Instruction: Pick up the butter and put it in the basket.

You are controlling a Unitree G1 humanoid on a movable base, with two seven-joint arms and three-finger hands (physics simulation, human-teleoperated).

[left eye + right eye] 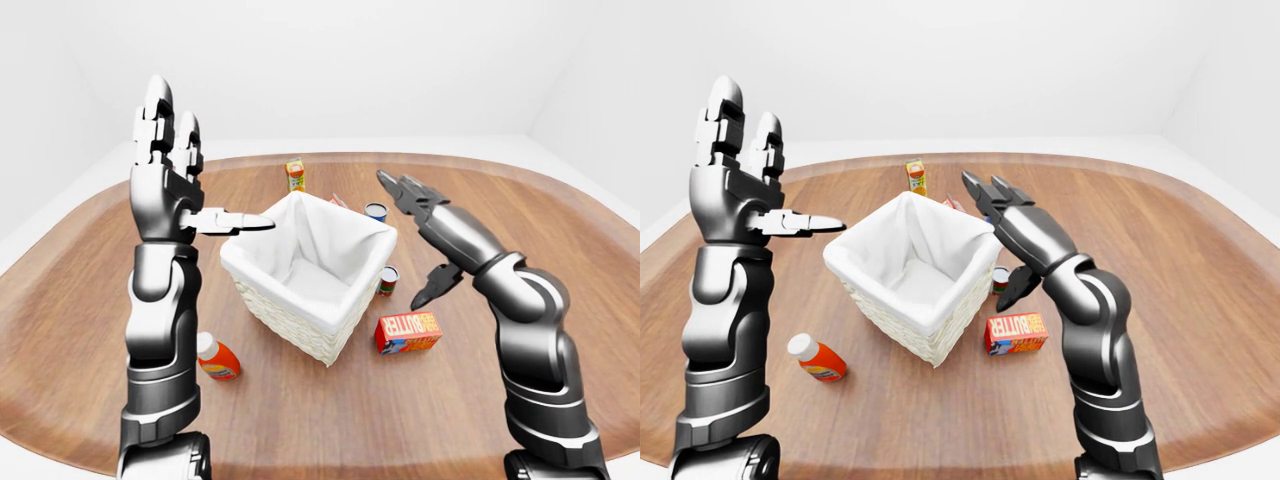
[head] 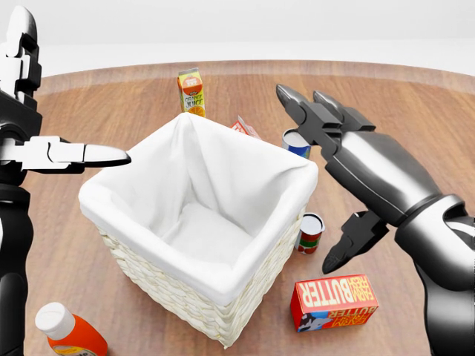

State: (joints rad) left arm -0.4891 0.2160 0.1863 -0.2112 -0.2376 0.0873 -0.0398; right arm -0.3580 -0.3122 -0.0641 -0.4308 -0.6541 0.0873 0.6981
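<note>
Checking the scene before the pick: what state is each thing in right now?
Red butter box: lying on the table, untouched.
White-lined wicker basket: upright, empty.
Right hand: open, above the butter box.
Left hand: open, raised.
Orange juice carton: upright.
White-capped orange bottle: upright.
Red-labelled can: upright.
Blue can: upright.
</note>
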